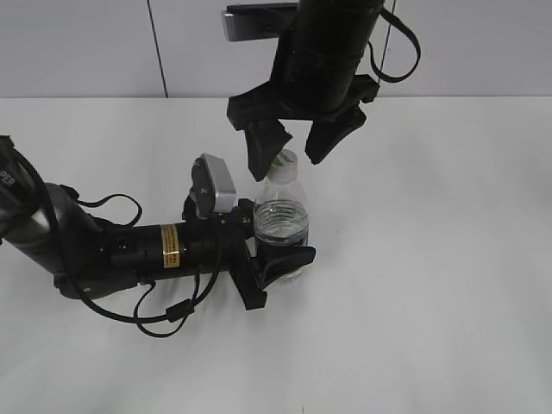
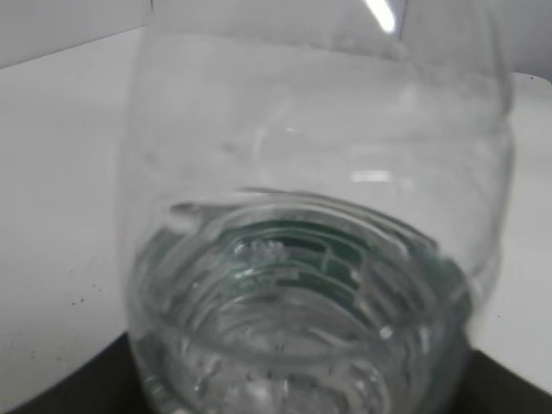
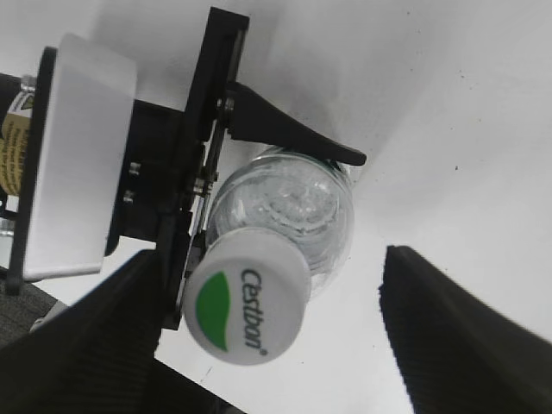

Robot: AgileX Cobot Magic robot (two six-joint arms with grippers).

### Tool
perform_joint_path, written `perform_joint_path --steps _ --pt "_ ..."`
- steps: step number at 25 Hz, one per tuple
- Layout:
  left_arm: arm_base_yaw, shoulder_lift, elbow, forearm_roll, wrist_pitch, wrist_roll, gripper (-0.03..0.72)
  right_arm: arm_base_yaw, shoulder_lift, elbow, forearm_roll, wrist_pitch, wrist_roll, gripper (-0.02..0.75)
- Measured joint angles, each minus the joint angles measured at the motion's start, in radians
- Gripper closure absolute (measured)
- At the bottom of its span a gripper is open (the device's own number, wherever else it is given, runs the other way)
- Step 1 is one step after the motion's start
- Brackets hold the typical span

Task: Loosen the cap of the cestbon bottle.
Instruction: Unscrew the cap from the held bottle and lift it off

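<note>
The cestbon bottle [image 1: 281, 221] stands upright near the table's middle, clear with water inside; it fills the left wrist view [image 2: 310, 259]. My left gripper [image 1: 278, 259] is shut on the bottle's lower body from the left. The white cap [image 1: 285, 159] with its green leaf mark shows from above in the right wrist view [image 3: 247, 298]. My right gripper [image 1: 293, 147] hangs open above the cap, its fingers [image 3: 285, 336] either side of it; the left finger is close to the cap, the right finger is well apart.
The white tabletop [image 1: 431, 259] spreads all round the bottle. The left arm [image 1: 129, 250] lies low across the table's left with loose cables. A grey wall [image 1: 86, 43] rises behind the table's far edge.
</note>
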Motion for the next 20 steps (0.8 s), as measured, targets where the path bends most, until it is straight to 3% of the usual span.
perform_joint_path --steps 7,13,20 --pt "0.000 0.000 0.000 0.000 0.000 0.000 0.279 0.000 0.004 0.000 -0.001 0.000 0.000 0.198" --pt "0.000 0.000 0.000 -0.002 0.002 0.000 0.279 0.000 0.004 -0.001 0.008 0.000 -0.003 0.437" --pt "0.000 0.000 0.000 -0.003 0.001 0.000 0.279 0.000 0.001 -0.001 0.005 0.000 -0.073 0.438"
